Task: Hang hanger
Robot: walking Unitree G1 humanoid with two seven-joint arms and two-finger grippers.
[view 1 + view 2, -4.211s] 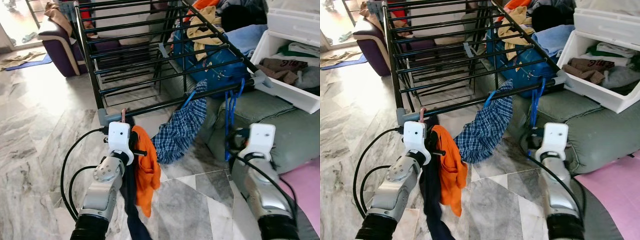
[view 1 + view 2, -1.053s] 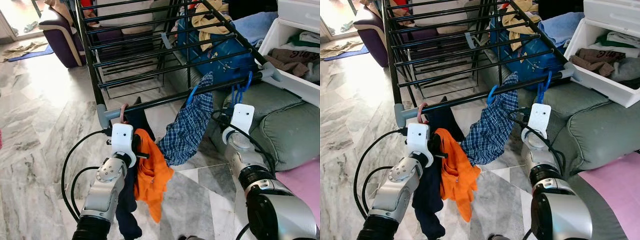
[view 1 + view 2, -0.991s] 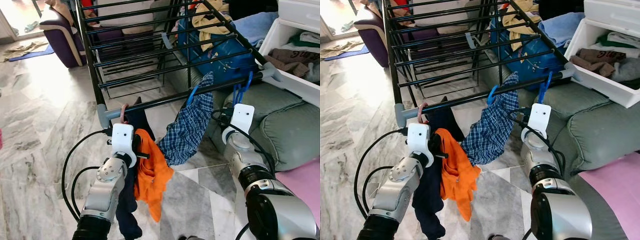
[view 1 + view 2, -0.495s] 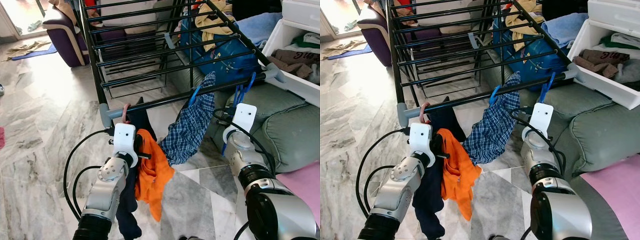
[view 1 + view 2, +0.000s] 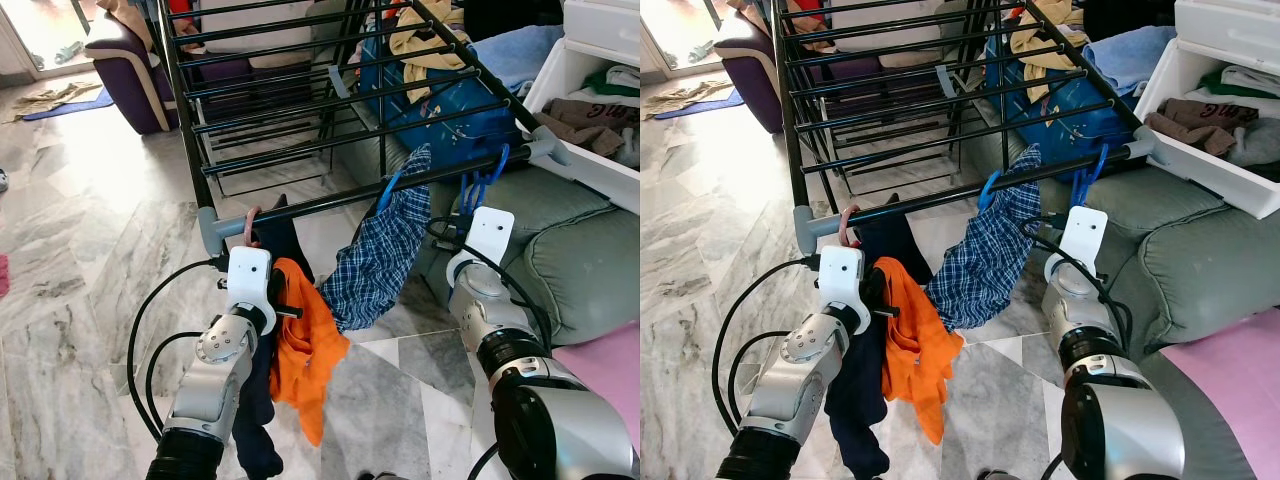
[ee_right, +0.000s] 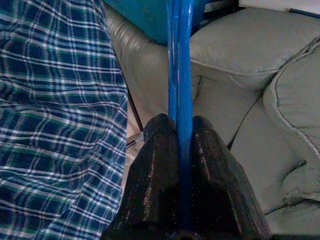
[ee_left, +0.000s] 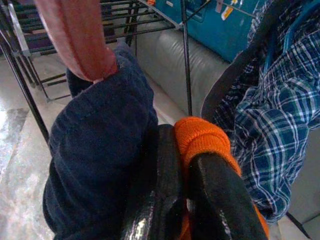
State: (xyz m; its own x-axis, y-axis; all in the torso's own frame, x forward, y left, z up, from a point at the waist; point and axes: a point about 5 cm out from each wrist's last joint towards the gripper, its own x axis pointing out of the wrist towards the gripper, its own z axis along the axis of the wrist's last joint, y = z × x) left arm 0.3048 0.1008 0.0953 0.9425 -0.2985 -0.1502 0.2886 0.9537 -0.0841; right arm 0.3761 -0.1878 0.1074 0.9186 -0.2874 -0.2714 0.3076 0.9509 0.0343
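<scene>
Blue hanger [image 6: 179, 60] is pinched tight in the right gripper [image 6: 179, 145], hooked at the rack's front bar [image 5: 330, 197], centre-right. Left gripper [image 7: 187, 165] clamps orange cloth [image 5: 305, 340], lower left. Next, probably let go and check it hangs.

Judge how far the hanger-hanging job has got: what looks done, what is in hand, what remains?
Done: the plaid shirt hangs from the drying rack's front rail. In hand: the right pincer is shut on a blue hanger, its hook at the rail's right end; the left pincer clamps orange cloth beside a dark garment on a pink hanger. Left: probably seating and releasing both.
</scene>
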